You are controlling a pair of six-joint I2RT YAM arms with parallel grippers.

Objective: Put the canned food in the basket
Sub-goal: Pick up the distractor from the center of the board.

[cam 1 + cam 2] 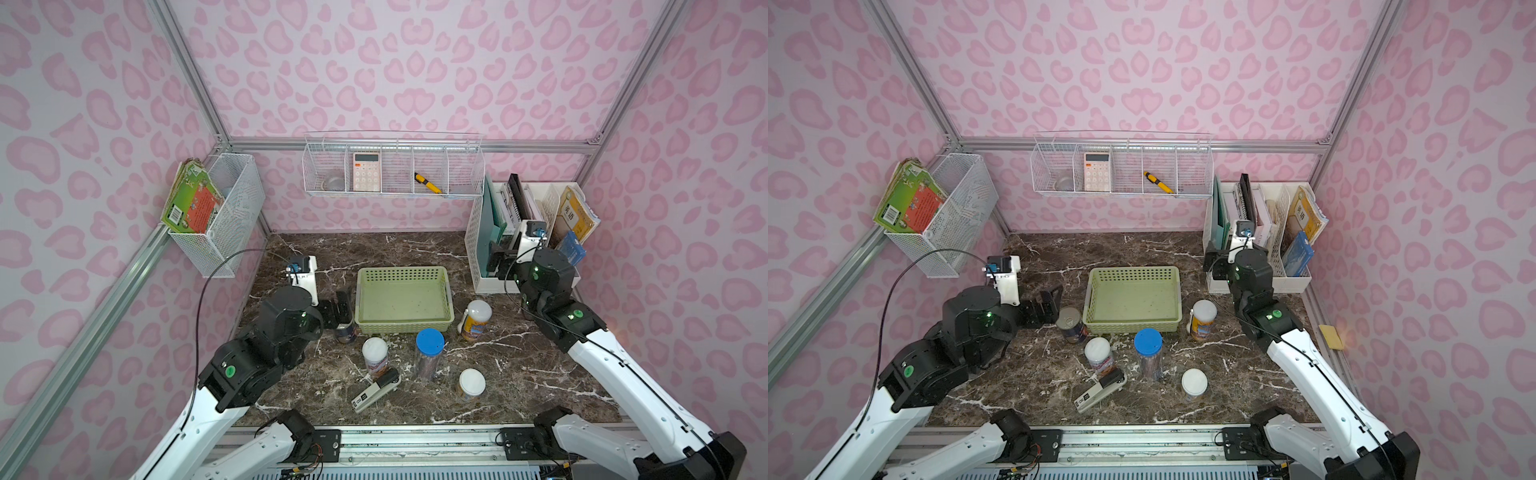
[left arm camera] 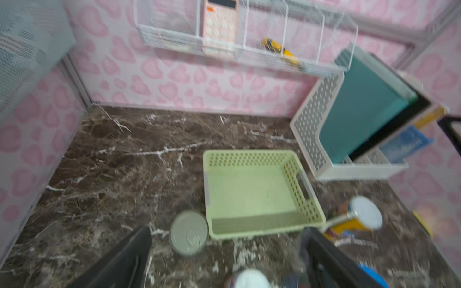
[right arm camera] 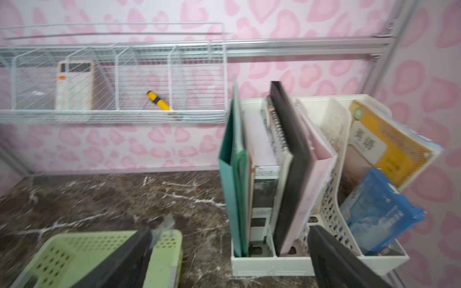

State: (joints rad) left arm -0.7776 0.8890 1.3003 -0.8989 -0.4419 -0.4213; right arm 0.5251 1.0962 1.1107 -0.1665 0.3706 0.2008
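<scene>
Plainly, the left end effector (image 1: 1047,302) hangs with its fingers spread wide. The silver-topped can (image 1: 1070,324) stands just ahead of it on the tabletop (image 1: 1142,249), just beside the near corner of the basket (image 1: 1133,272). To its right, outside the basket, stand the pink-labelled can (image 1: 375,353), the orange-labelled can (image 1: 475,320) and a third white-lidded can (image 1: 471,384). The right end effector (image 1: 496,259) is also spread apart, close against the file rack (image 1: 478,232). The basket lies to its left, and the orange-labelled can is the nearest can to it.
</scene>
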